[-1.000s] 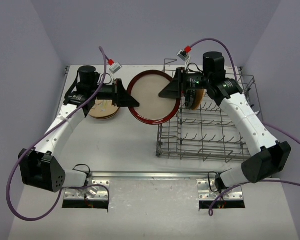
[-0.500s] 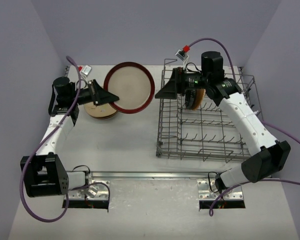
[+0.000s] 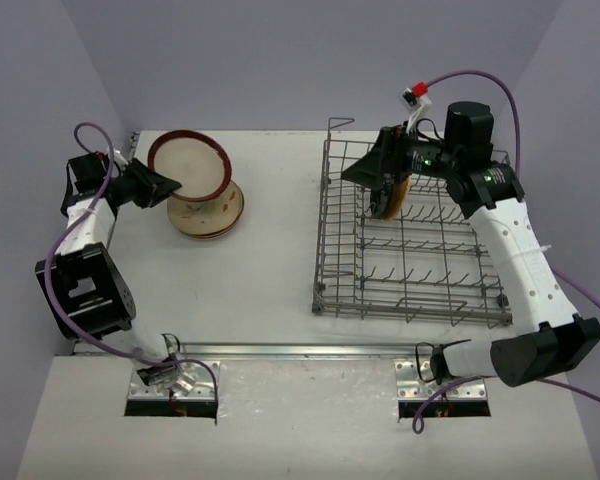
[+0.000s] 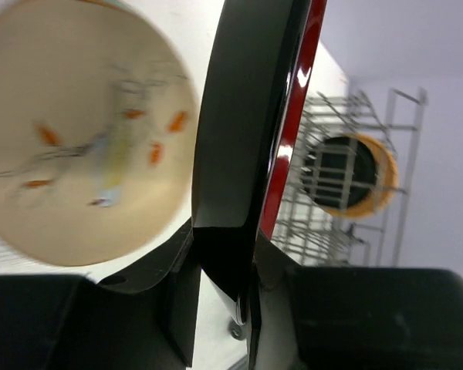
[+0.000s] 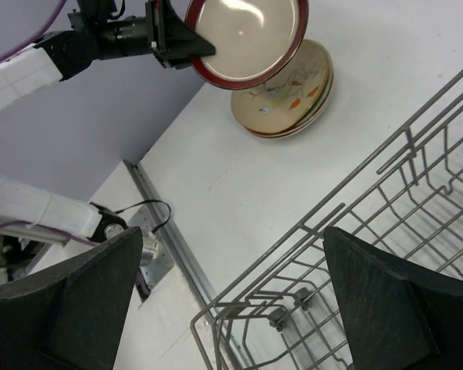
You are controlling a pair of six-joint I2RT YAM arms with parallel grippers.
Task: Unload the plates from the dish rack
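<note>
Clamping red-rimmed plate (image 3: 190,167) over far-left stack (image 3: 216,216): our left gripper (image 3: 166,185); right gripper (image 3: 365,172) gapes (above dish rack (image 3: 410,292)).

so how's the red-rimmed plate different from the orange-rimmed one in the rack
The red-rimmed plate is cream inside; the orange-rimmed plate has a dark centre. The red-rimmed plate is held by its rim in the left gripper, tilted over the stack of plates; the orange-rimmed plate stands on edge in the dish rack, ungripped, the right gripper open next to it. Both are round.
</note>
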